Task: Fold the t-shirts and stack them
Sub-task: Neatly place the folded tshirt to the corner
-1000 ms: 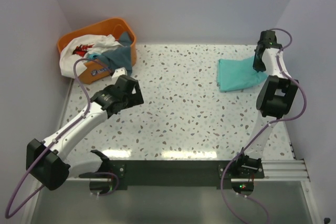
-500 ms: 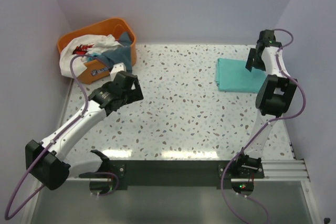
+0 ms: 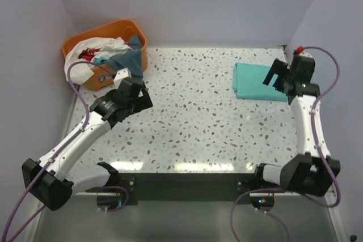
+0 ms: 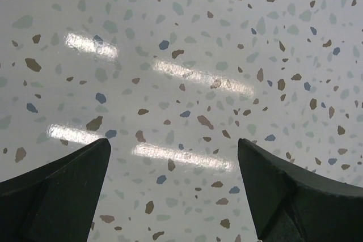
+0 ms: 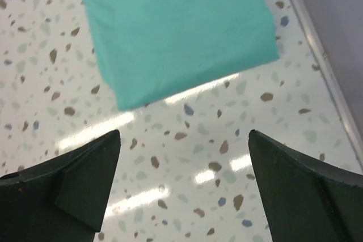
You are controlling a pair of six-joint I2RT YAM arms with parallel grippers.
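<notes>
A folded turquoise t-shirt lies flat at the back right of the table and fills the top of the right wrist view. My right gripper hovers over its right edge, open and empty; the shirt lies beyond the fingertips. More t-shirts sit bunched in the orange basket: a white one with red marks and a dark teal-grey one hanging over the rim. Just in front of the basket, my left gripper stands open with only bare tabletop between its fingers.
The orange basket stands in the back left corner against the wall. The speckled table has a raised metal edge on the right. Grey walls close in on three sides.
My right gripper has opened and let go of the turquoise t-shirt, and the right arm has swung away toward the right wall. The left arm has risen slightly.
</notes>
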